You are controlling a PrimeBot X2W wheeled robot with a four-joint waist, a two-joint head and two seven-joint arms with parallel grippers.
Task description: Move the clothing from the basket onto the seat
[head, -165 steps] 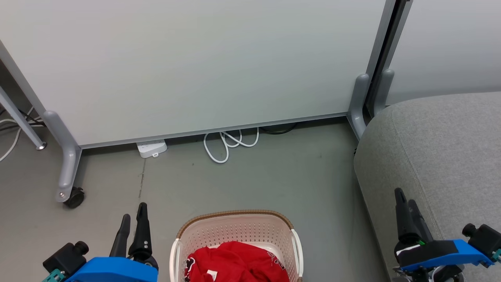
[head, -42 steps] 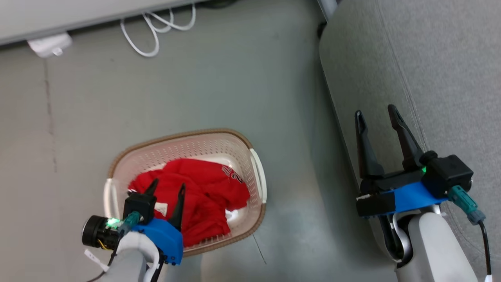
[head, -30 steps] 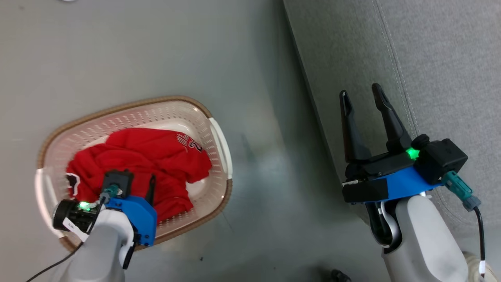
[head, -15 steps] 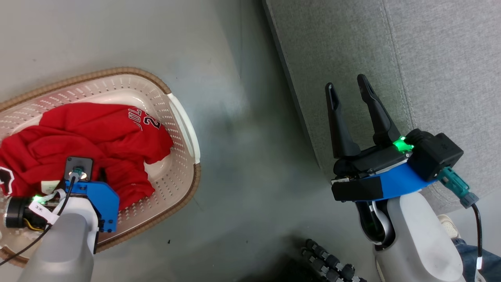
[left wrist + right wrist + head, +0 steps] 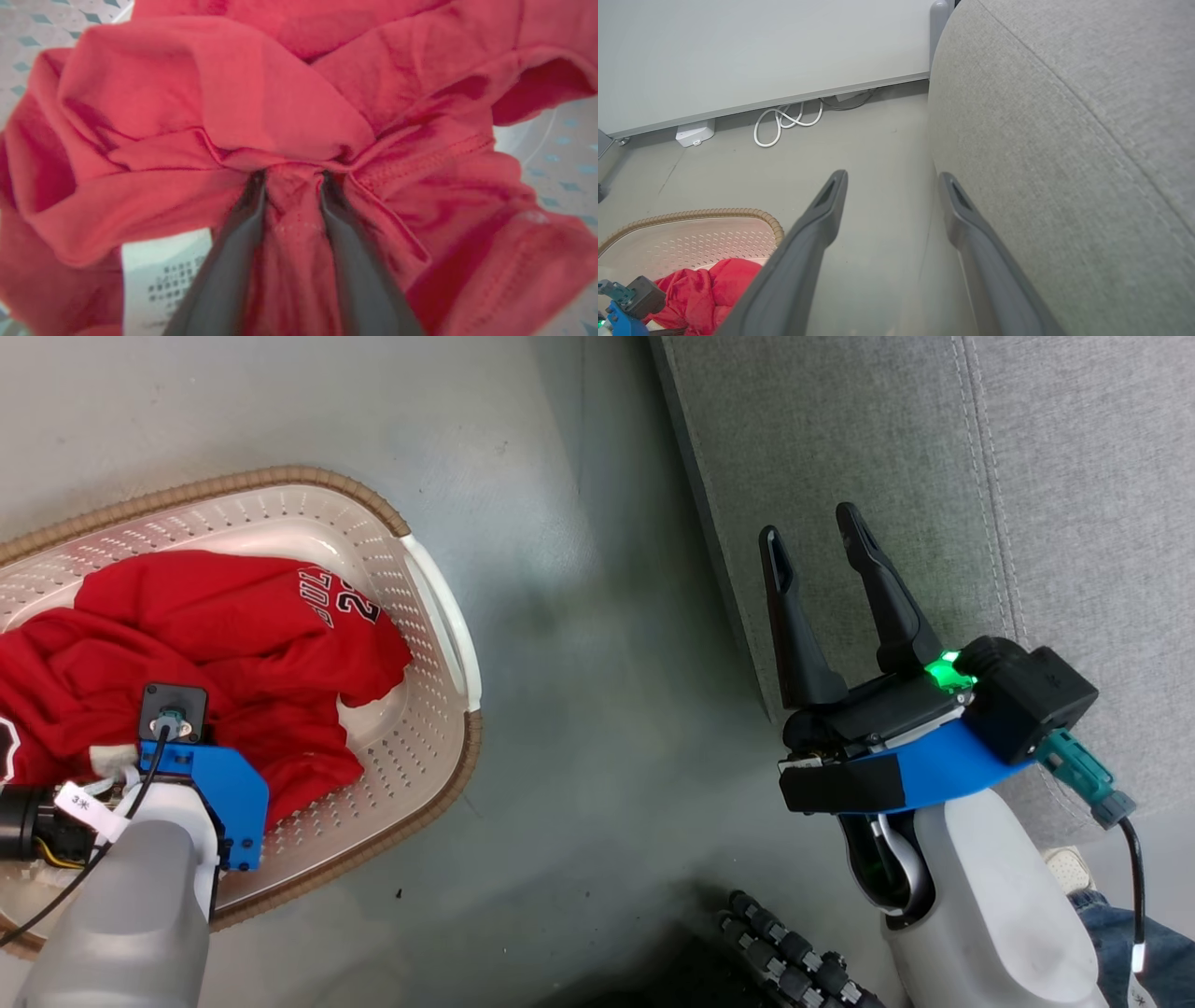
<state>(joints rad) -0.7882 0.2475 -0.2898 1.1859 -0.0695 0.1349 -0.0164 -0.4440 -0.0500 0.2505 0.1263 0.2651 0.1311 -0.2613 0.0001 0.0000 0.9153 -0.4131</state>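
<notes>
**Risks.** The seat [image 5: 934, 448] lies directly beyond the right fingers [image 5: 792, 625] and well apart from the left fingers [image 5: 233, 261]. In my judgement a long carry on a shallow pinch could drop the load onto the floor. The basket [image 5: 280, 476] surrounds the left fingers. It looks light, so fabric snagged on a perforation could lift or tip it. The clothing [image 5: 233, 635] lies heaped inside it with folds interlocked, so one pull may drag more than the piece pinched, or shed part of it.

**Materials.**
- Seat: grey woven upholstery, rounded edge, stitched seams.
- Basket: oval cream plastic, perforated wall, brown braided rim, white handle.
- Clothing: soft red knit, hemmed, with printed lettering.
- Left fingers: dark and tapered, pressed into the heap, with a ridge of fabric between them touching both. Whether the pinch is firm cannot be told.
- Right fingers: spread apart, empty.
</notes>
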